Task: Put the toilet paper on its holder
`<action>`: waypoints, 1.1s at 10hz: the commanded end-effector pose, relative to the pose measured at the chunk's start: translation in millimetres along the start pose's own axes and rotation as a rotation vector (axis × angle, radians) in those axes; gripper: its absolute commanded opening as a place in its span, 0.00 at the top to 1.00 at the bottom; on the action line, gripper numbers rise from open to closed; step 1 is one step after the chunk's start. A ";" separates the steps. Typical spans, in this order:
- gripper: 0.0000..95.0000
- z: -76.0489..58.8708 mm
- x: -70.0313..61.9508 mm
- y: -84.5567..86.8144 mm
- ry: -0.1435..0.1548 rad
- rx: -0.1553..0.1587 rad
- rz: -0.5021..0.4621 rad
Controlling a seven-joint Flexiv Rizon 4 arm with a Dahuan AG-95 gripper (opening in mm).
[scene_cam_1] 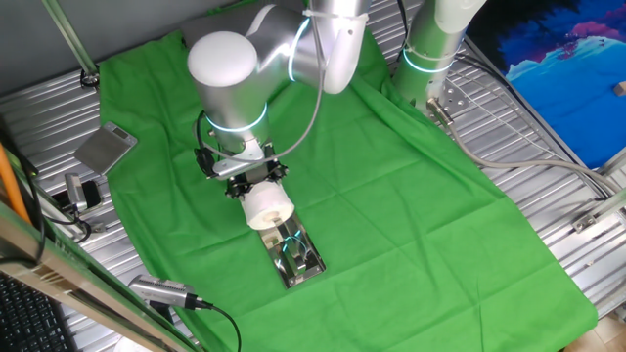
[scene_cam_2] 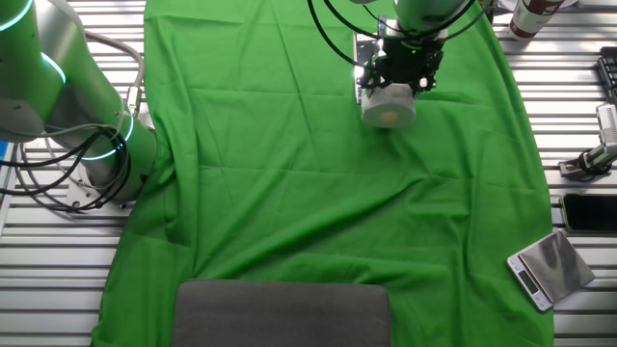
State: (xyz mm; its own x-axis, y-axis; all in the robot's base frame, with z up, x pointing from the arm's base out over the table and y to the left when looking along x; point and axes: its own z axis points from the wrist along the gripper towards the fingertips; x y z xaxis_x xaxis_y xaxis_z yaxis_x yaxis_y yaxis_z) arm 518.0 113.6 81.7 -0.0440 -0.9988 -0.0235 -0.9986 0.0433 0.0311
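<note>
The white toilet paper roll [scene_cam_1: 267, 206] hangs in my gripper [scene_cam_1: 257, 188] just above the green cloth, its end with the small hole facing the other fixed view [scene_cam_2: 388, 108]. The gripper is shut on the roll, one black finger on each side. The chrome holder [scene_cam_1: 294, 256], a shiny plate with a metal bar, lies on the cloth right beside the roll on its near side. The roll's lower edge overlaps the holder's far end. In the other fixed view the gripper [scene_cam_2: 399, 79] covers most of the holder; only a shiny sliver [scene_cam_2: 360, 75] shows beside it.
A flat dull-grey plate [scene_cam_1: 106, 149] lies at the cloth's edge and shows as a small scale in the other fixed view [scene_cam_2: 549, 268]. A second arm's base [scene_cam_2: 87, 135] stands on the slatted table. A grey pad [scene_cam_2: 281, 313] lies on the cloth edge. Cables run beside the cloth.
</note>
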 end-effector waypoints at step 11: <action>1.00 5.1 -26.8 -0.4 0.006 0.003 0.029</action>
State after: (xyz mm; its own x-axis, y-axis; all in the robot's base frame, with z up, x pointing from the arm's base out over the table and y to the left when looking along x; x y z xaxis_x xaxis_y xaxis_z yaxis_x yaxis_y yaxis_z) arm 519.6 142.2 77.0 -0.0725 -0.9972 -0.0162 -0.9969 0.0720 0.0305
